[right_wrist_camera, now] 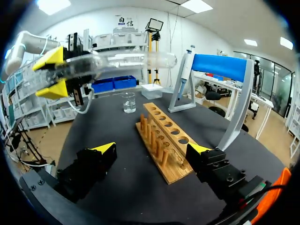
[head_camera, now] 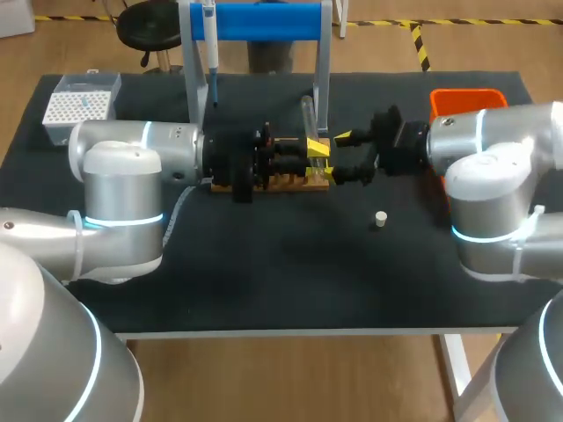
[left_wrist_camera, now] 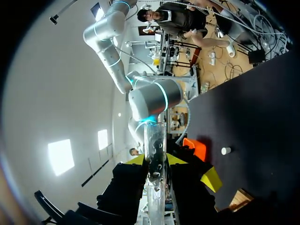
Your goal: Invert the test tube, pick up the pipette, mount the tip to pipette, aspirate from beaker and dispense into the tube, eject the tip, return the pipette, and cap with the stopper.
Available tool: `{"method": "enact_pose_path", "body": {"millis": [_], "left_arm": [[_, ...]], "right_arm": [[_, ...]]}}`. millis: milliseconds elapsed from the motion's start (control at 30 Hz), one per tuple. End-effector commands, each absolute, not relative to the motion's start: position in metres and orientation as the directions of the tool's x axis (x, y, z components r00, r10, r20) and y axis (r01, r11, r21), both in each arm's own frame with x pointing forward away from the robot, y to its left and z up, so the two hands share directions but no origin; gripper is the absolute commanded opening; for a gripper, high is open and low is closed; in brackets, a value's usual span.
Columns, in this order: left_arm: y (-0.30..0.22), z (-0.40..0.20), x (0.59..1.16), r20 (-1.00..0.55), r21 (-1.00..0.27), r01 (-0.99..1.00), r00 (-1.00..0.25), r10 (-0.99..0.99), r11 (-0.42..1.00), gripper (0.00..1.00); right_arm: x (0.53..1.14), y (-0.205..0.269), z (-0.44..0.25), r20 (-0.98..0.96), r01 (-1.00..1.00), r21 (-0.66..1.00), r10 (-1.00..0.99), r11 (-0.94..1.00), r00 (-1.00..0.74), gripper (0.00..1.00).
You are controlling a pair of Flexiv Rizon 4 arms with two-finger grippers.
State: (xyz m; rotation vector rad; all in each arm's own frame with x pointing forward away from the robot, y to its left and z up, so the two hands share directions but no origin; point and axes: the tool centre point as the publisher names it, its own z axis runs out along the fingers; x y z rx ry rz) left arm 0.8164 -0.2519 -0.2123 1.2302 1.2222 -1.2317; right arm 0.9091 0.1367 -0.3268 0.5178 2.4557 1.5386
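Evidently the first step, inverting the test tube (head_camera: 307, 119), is in hand. The left claw (head_camera: 317, 158) is clenched on the tube from both sides, holding it in the air over the wooden rack (head_camera: 281, 180) at the middle of the head view. The right claw (head_camera: 341, 155) is released and holds nothing; it sits just right of the rack, facing the left claw.

In the right wrist view the tube (right_wrist_camera: 122, 61) lies close to level above the rack. Its long axis runs from the left claw toward the blue stand (head_camera: 264, 19) at the upper middle of the head view, so I judge the turn about half made. I cannot tell which end is the mouth.

Next, the tube should be turned on until it stands upright with its mouth up, then lowered squarely into a rack hole. The pipette (head_camera: 210, 53) hangs on the stand, and the stopper (head_camera: 380, 219) lies on the counter (head_camera: 264, 264), lower right of the rack.
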Motion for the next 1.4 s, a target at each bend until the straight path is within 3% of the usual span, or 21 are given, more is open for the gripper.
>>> {"method": "enact_pose_path", "body": {"millis": [33,700,967,1200,1400], "left_arm": [[-0.252,-0.212,0.817,-1.0,-0.016,1.0,-0.016,0.016,-0.025,0.0],[-0.251,-0.208,0.817,-1.0,-0.025,0.999,-0.024,0.015,-0.044,0.0],[-0.24,-0.177,0.825,-0.925,-0.38,0.92,-0.379,0.024,-0.093,0.0],[-0.234,-0.161,0.824,-0.695,-0.701,0.696,-0.716,-0.07,-0.154,0.0],[-0.236,-0.151,0.822,-0.708,-0.688,0.708,-0.703,-0.069,-0.157,0.0]], "right_arm": [[0.914,0.147,-0.336,-0.001,0.183,0.9,0.422,0.396,-0.907,1.0],[0.916,0.151,-0.333,-0.03,0.153,0.907,0.42,0.394,-0.907,1.0],[0.916,0.151,-0.333,-0.03,0.153,0.907,0.42,0.394,-0.907,1.0],[0.916,0.151,-0.333,-0.03,0.153,0.907,0.42,0.394,-0.907,1.0],[0.916,0.151,-0.333,-0.03,0.153,0.907,0.42,0.394,-0.907,1.0]]}}
